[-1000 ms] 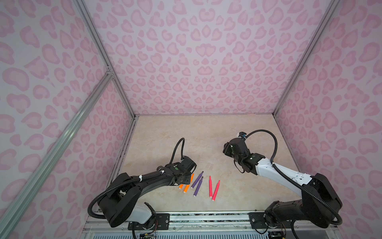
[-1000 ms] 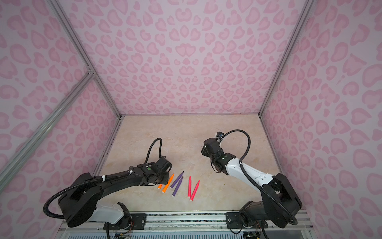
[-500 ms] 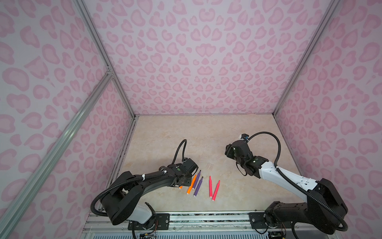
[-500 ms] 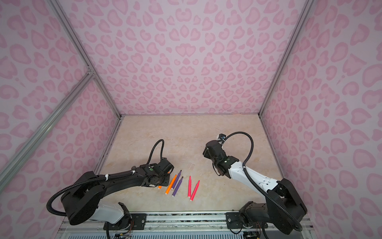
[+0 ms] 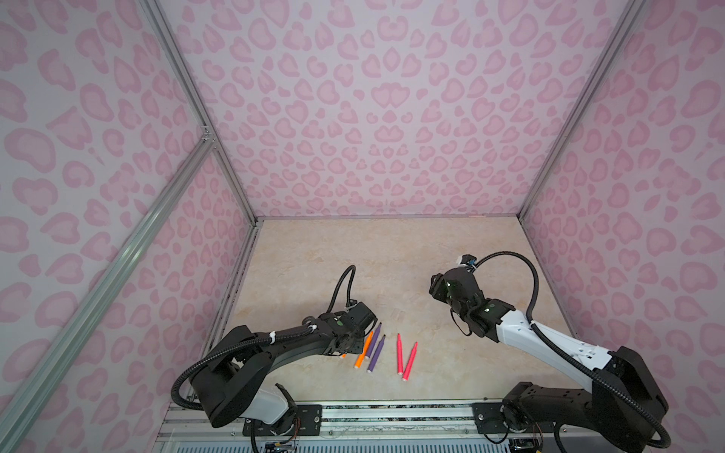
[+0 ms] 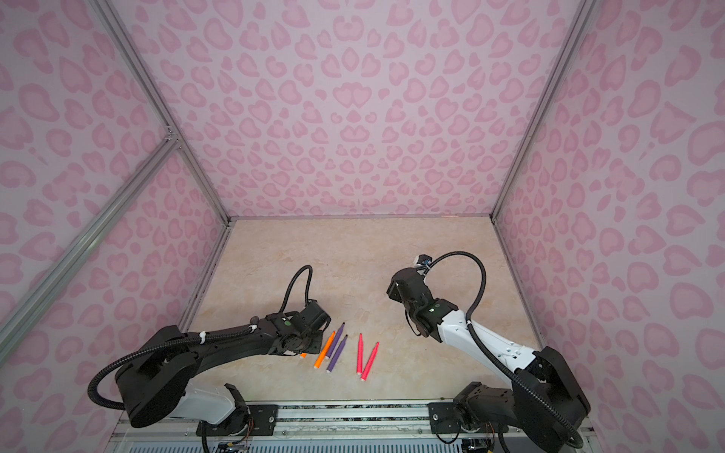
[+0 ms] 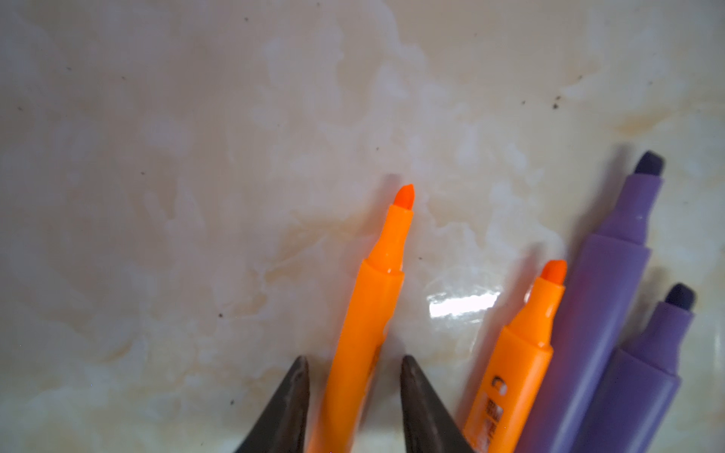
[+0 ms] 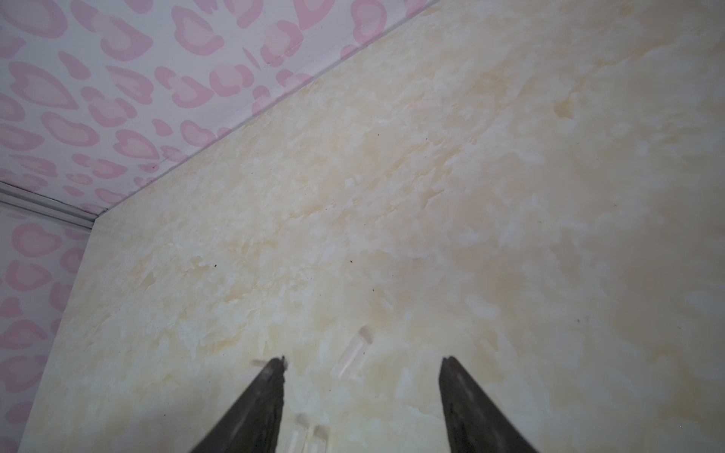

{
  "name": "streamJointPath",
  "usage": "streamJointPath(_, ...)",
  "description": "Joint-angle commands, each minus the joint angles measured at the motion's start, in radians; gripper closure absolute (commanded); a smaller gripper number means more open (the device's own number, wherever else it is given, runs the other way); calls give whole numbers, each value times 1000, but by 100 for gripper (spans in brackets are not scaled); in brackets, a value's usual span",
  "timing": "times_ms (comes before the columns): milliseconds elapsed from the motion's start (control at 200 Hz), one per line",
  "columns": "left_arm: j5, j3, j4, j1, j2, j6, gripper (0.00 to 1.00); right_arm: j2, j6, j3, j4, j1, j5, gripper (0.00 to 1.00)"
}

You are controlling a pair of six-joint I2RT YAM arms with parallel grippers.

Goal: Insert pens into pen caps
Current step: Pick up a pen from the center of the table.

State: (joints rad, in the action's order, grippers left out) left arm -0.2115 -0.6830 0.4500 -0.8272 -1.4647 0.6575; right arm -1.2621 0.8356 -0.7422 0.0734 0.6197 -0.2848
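Left gripper [image 7: 353, 361] has dropped over the lone orange pen [image 7: 372, 298] and its jaws have narrowed. They flank the barrel with slight gaps either side, not pinching yet. The pen lies flat on the table [image 5: 353, 255], near the second orange pen [image 7: 518, 361]. Right gripper [image 8: 363, 359] is spread wide above a clear cap [image 8: 355, 353] — you should expect the pen pickup next.

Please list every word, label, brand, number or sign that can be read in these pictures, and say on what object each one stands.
No text can be read in any view.
Pale print on the barrel of the orange pen beside the purple pens: too blurred to read.
Dark mark on the barrel of the other orange pen: too blurred to read.
Nothing else shows any lettering.
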Motion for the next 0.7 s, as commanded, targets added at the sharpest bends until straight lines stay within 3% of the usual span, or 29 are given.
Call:
streamJointPath(0, 21, 0, 59, 0, -29, -4, 69, 0, 5, 6, 5, 1, -19, 36)
streamJointPath(315, 8, 3, 52, -2, -11, -2, 96, 17, 7, 15, 8, 2, -24, 34)
streamJointPath(490, 27, -8, 10, -1, 135, 2, 96, 23, 32, 54, -106, 38, 59, 28)
streamJointPath(695, 60, -75, -107, 20, 324, -67, 96, -20, 117, 46, -284, 254, 47, 28)
